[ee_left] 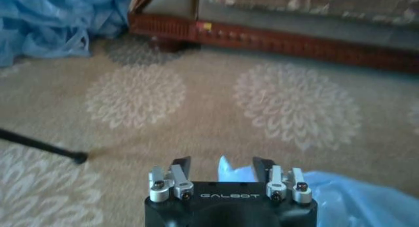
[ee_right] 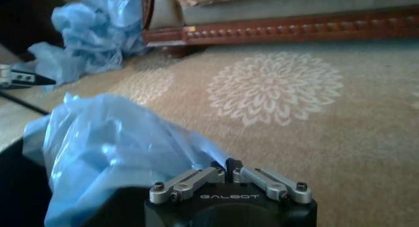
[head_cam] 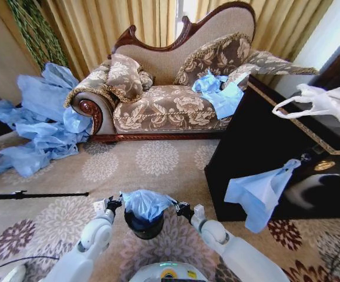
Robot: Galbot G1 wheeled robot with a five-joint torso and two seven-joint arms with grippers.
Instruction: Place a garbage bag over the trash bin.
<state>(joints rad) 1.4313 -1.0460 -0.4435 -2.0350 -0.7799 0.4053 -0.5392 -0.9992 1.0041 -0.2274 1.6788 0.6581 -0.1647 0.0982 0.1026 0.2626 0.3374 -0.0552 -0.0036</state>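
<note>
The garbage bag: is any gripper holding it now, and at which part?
The right gripper is shut on the garbage bag at its right edge, above the trash bin. The left gripper is open at the left edge, not clamping.

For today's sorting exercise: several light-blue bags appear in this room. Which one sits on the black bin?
The garbage bag bunched over the trash bin, between the left tool and right tool. The others lie heaped beside the sofa, on its cushion, or hang off the dark cabinet.

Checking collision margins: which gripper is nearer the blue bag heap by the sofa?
Left. The left gripper is on the bin's heap side; the right gripper, pinching the garbage bag, is across the bin.
</note>
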